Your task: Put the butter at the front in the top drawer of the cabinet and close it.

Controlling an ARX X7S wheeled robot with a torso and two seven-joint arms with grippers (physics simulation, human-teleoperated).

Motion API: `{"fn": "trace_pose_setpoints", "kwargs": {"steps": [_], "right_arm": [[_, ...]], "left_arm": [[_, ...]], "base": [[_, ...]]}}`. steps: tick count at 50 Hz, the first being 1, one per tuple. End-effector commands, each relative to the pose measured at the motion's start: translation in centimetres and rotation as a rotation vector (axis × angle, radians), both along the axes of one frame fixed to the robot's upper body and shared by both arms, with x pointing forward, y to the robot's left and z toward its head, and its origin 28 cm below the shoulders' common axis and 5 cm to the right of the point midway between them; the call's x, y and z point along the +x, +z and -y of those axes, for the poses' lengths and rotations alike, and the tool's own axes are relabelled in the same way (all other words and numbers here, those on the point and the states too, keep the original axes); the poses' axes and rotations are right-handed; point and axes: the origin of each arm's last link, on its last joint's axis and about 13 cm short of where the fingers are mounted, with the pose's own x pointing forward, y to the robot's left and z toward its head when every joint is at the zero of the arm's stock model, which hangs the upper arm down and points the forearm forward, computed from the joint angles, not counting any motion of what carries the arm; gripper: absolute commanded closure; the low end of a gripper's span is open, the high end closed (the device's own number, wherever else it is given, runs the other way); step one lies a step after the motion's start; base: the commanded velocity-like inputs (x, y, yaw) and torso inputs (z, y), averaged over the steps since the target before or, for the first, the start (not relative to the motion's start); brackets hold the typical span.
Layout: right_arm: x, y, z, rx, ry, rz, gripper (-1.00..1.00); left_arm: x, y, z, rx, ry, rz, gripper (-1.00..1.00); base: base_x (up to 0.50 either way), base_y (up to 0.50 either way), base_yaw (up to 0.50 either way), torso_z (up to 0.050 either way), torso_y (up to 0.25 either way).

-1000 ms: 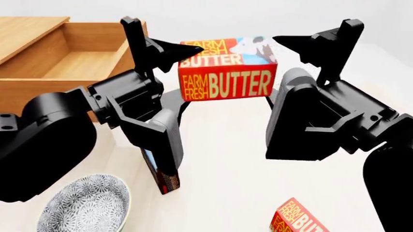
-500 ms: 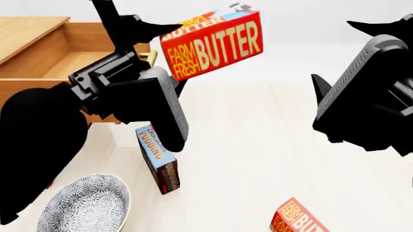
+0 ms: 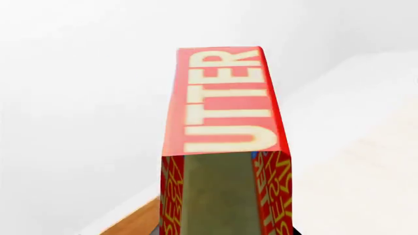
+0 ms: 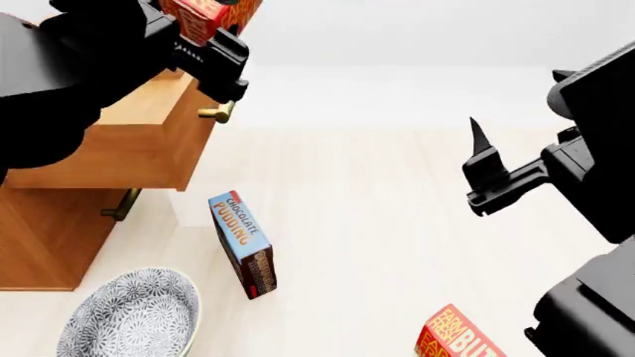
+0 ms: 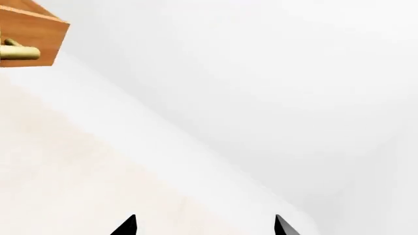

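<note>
Roughly halfway, by the look of it. Butter [image 4: 210,13] already up off the floor, pinched in the left pincer [image 4: 204,30] and hanging right over the pulled-out top drawer [image 4: 149,141] of the cabinet [image 4: 44,238]. Not dropped in yet, and drawer not shut either, so both left to do. Right pincer [image 5: 203,226] spread wide, holding nothing, parked well off to the side. Box itself: red-orange, cream "UTTER" lettering up close in the left wrist view, crisp edges, no dents visible. Twin butter box [image 4: 459,336] down on the floor, plus chocolate pudding box [image 4: 243,244] and patterned bowl [image 4: 129,316].
</note>
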Motion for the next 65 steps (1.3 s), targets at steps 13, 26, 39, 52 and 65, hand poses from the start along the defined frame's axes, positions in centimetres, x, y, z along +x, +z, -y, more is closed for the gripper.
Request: {"fn": "trace_pose_setpoints", "kwargs": {"steps": [13, 26, 39, 52, 65], "right_arm": [[1.2, -1.2, -1.1, 0.46, 0.004, -0.092, -1.0], [0.9, -1.6, -1.3, 0.447, 0.034, -0.09, -1.0], [1.0, -1.6, -0.9, 0.498, 0.041, -0.082, -1.0], [0.6, -2.2, -0.9, 0.486, 0.065, -0.082, -1.0], [0.1, -2.9, -0.6, 0.492, 0.07, -0.088, -1.0]], "left_arm": [[0.7, 2.7, -2.6, -0.241, 0.232, -0.244, 1.0], [4.6, 4.2, -4.4, -0.377, 0.374, -0.326, 1.0], [9.1, 4.8, -5.4, -0.419, 0.475, -0.434, 1.0], [9.9, 3.6, -5.2, -0.446, 0.584, -0.53, 1.0], [11.0, 1.4, -5.3, -0.527, 0.672, -0.514, 1.0]], "base": [[0.0, 0.0, 0.0, 0.0, 0.002], [0.0, 0.0, 0.0, 0.001, 0.001], [0.0, 0.0, 0.0, 0.0, 0.002], [0.0, 0.0, 0.0, 0.001, 0.002], [0.0, 0.0, 0.0, 0.0, 0.001]]}}
